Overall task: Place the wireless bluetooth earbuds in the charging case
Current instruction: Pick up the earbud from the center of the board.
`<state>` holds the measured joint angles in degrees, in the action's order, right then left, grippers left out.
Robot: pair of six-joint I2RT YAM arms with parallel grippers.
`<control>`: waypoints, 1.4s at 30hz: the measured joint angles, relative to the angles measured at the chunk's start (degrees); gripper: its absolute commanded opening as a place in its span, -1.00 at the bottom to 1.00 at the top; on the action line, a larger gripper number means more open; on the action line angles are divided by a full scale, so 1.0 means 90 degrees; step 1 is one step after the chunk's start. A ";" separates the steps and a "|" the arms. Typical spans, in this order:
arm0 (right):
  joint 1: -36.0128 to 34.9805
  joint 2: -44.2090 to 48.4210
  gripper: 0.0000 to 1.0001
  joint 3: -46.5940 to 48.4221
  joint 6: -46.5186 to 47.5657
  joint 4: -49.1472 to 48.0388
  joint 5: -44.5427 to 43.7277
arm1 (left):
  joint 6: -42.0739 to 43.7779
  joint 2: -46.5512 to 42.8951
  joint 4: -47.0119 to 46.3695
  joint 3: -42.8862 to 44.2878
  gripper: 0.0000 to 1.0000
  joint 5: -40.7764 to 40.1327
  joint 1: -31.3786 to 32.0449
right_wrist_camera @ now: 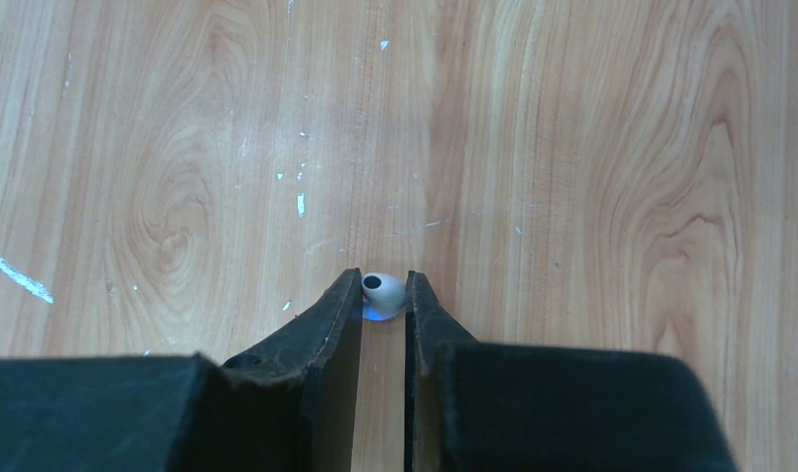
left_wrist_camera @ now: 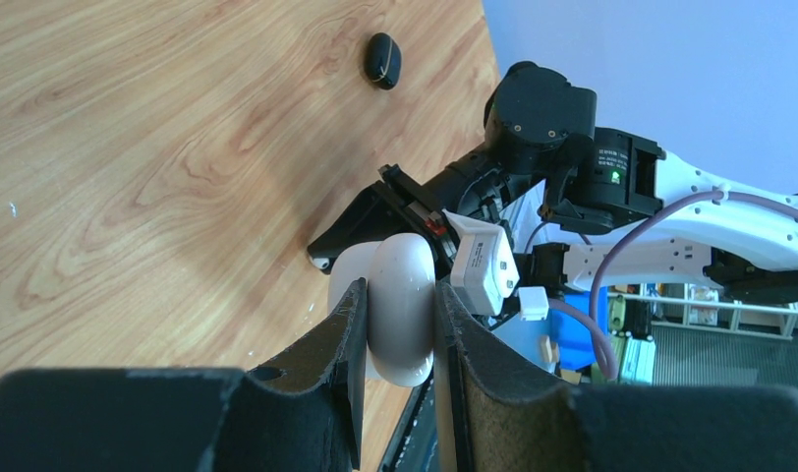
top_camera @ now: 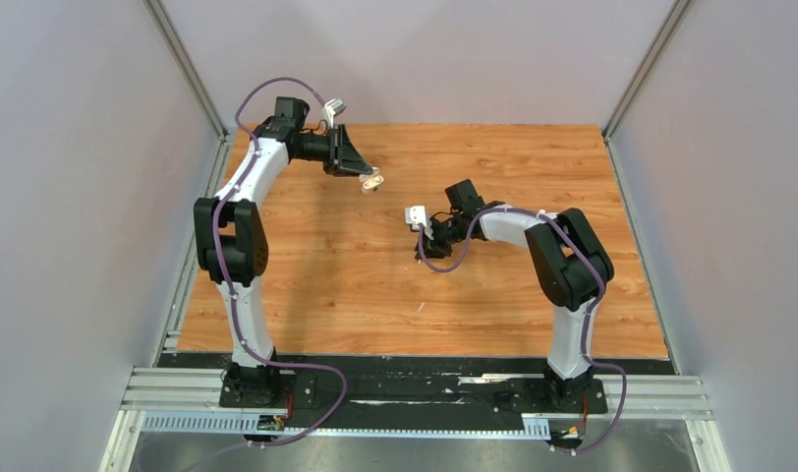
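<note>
Wood-grain bench (top_camera: 356, 295) is shut in by pale grey walls (top_camera: 81, 197) at 9, 12 and 3 o'clock, with a black strip and silver metal rails (top_camera: 415, 398) along its 6 o'clock edge, where both arm bases are bolted. Both tools work over the inner part of the board, well apart from every wall. The left tool (top_camera: 370, 178) hangs above the wood at about 11 o'clock from the right tool (right_wrist_camera: 383, 287), the two near each other but not touching. The left tool's jaws are narrow and clamped on a white rounded plastic charging case (left_wrist_camera: 403, 329), lifted off the bench; what lies inside it cannot be told from these views. The right tool points down near the bench centre, its jaws pinched close on a tiny white plastic earbud (right_wrist_camera: 386, 289) at the very fingertips, just at the wood, with a faint blue glow under it. In the left wrist view, a small black oval thing (left_wrist_camera: 382, 60) lies on the bench at 12 o'clock.
</note>
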<state>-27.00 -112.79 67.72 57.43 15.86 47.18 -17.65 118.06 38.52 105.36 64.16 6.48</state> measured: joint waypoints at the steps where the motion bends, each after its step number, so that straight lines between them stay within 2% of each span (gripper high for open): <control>1: 0.0002 -0.0002 -0.77 0.0019 0.0022 0.0027 -0.0010 | 0.0000 0.0000 -0.0002 0.0000 -1.00 0.0000 -0.0007; 9: 0.0005 -0.0005 -0.41 0.0063 0.0102 0.0146 -0.0056 | -0.0002 0.0000 0.0000 0.0000 -1.00 0.0002 -0.0070; 16: 0.0265 0.0049 -0.29 0.0114 -0.0039 0.0437 -0.0165 | -0.0002 0.0000 -0.0005 -0.0002 -1.00 0.0012 -0.0095; 22: 0.0636 0.0503 -0.22 0.0109 -0.0100 0.0755 -0.0170 | -0.0029 0.0000 -0.0022 -0.0005 -1.00 0.0027 -0.0095; 24: 0.0695 0.0687 -0.22 0.0117 -0.0257 0.0843 -0.0129 | -0.0046 0.0000 -0.0024 -0.0005 -1.00 0.0027 -0.0095; 27: 0.0661 0.0770 -0.34 0.0313 -0.0862 0.0979 -0.0058 | -0.0066 0.0000 -0.0034 -0.0005 -1.00 0.0029 -0.0095; 33: 0.0430 0.0622 -0.34 0.0794 -0.2217 0.0984 -0.0070 | -0.0158 0.0000 -0.0104 -0.0007 -1.00 0.0029 -0.0095; 42: -0.0175 -0.0362 -0.37 0.1316 -0.3038 0.1430 -0.0755 | -0.0168 -0.0114 -0.0119 -0.0124 -1.00 0.0012 -0.0134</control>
<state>-28.58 -116.05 79.57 30.09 28.73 40.38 -19.16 117.03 37.45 104.25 64.27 5.28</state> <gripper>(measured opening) 0.327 0.326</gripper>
